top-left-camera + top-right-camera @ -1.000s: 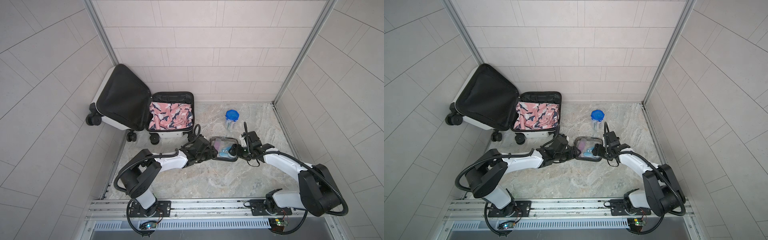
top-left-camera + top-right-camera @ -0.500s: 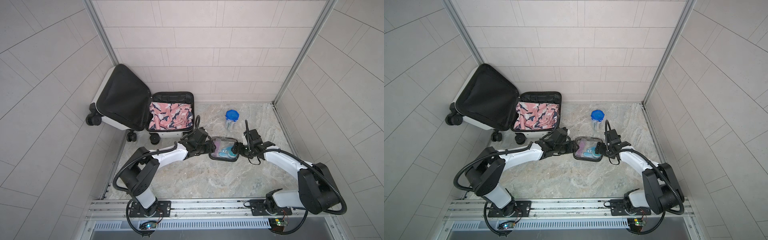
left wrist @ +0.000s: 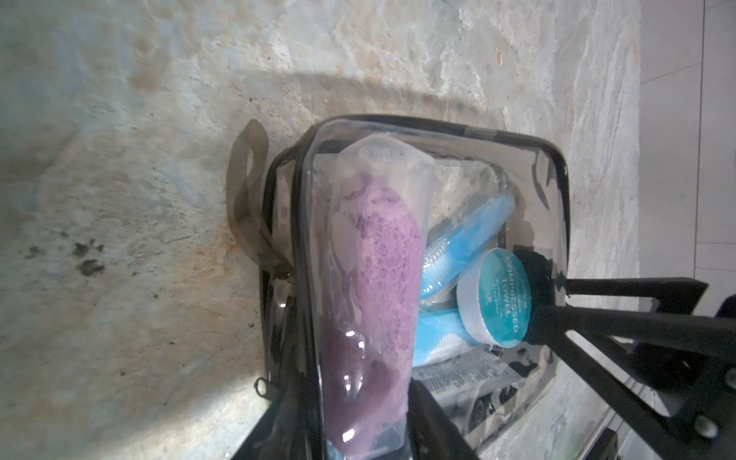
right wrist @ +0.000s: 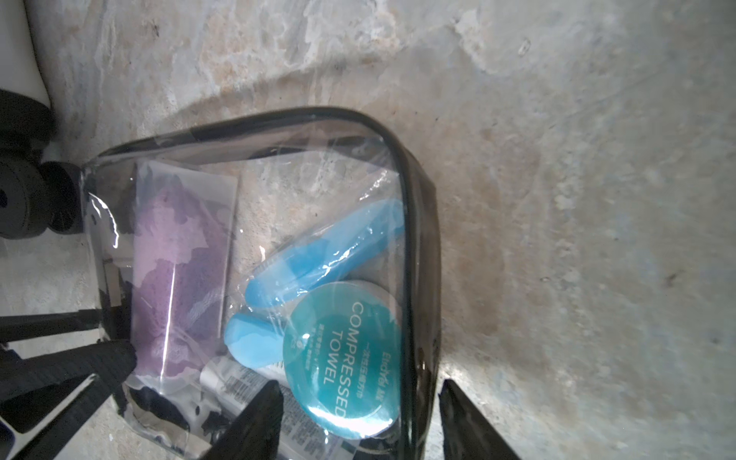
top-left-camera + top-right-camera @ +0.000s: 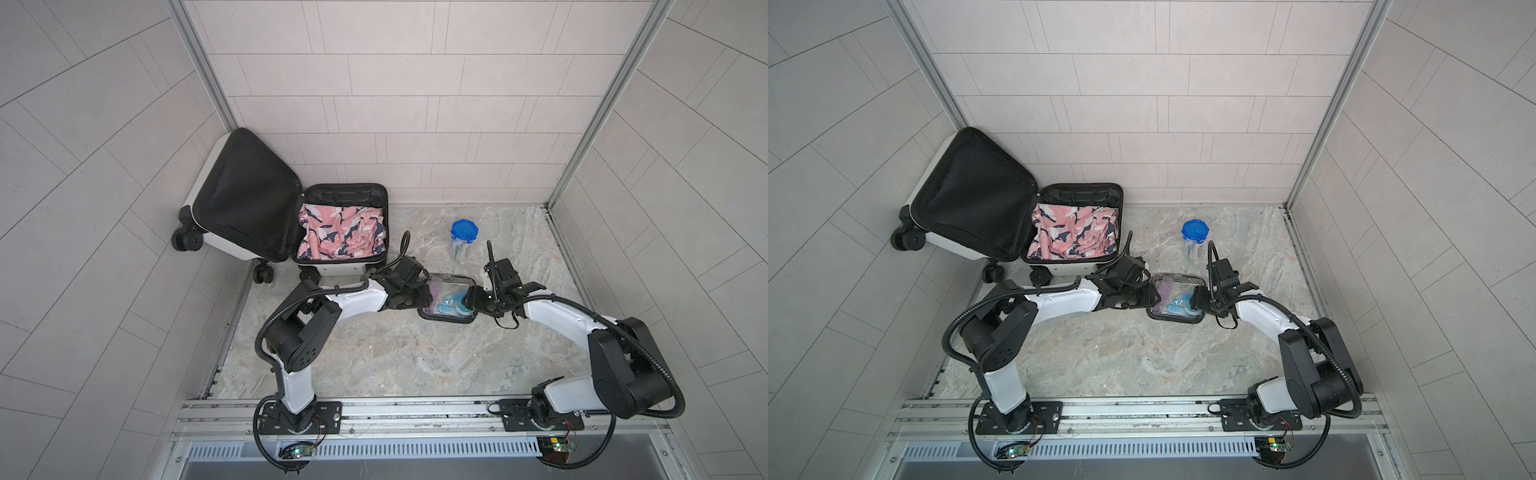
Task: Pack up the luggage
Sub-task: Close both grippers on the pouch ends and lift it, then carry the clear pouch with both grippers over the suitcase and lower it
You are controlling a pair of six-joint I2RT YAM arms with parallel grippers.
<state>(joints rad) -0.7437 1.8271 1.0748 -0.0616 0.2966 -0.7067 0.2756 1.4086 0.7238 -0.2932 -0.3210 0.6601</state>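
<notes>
Small white hard-shell suitcase [image 5: 249,199] open in back-left corner, pink patterned cloth [image 5: 338,232] inside. Left gripper [image 5: 422,293] and right gripper [image 5: 471,301] astride opposite ends of clear black-trimmed toiletry pouch [image 5: 446,299]; jaws apart, actual grip impossible to tell.

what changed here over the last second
Both end effectors edged outward to the ends of the clear pouch: the left end effector at the end nearer the luggage, the right end effector at the opposite end, jaws narrowing around it; a firm grip cannot be confirmed. The pouch, the luggage and the blue-lidded jar stayed put.
</notes>
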